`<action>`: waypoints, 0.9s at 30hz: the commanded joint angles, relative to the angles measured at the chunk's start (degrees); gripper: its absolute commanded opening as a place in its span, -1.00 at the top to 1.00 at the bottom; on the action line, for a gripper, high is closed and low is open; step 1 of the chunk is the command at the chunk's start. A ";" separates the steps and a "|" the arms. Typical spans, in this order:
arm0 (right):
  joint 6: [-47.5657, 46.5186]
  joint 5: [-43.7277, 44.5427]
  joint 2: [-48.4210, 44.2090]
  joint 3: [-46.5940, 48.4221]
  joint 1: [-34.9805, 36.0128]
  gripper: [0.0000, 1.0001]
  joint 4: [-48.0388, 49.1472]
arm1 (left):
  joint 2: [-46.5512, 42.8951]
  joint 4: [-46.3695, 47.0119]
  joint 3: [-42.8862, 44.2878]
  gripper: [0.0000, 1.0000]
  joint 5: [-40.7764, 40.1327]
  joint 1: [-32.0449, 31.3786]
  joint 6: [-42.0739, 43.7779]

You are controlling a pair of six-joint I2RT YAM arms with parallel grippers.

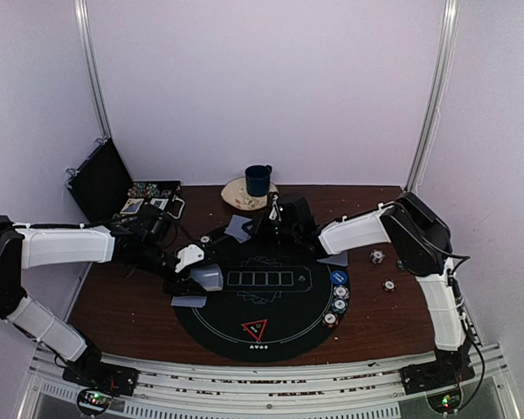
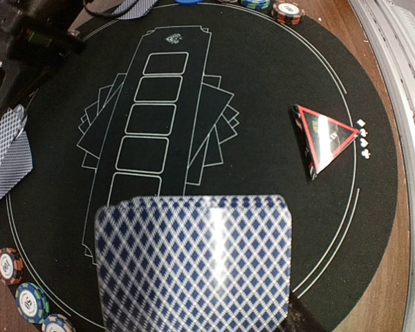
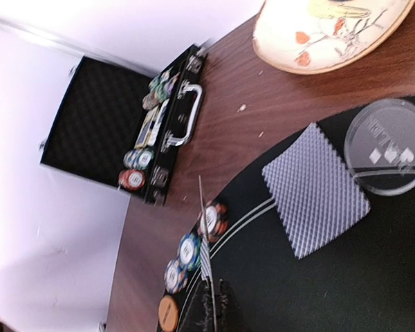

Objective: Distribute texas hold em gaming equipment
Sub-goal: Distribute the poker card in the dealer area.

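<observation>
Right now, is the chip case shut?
No, the black case lies open, with its foam-lined lid tipped back and chips showing inside.

Left jaws hold cards (image 1: 208,278) above the round black mat (image 1: 290,328).

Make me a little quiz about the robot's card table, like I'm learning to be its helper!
1. True or false: the red-edged triangle marker lies on the black mat.
2. What is the left gripper holding? A) one chip B) a stack of cards C) a spoon
3. Fill in: the row drawn across the mat has ___ card boxes.
Key: 1 true; 2 B; 3 five.
</observation>
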 commanded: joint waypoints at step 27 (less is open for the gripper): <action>11.43 13.51 16.98 11.64 -0.01 0.90 7.39 | 0.38 1.10 0.67 0.88 1.20 -0.38 0.71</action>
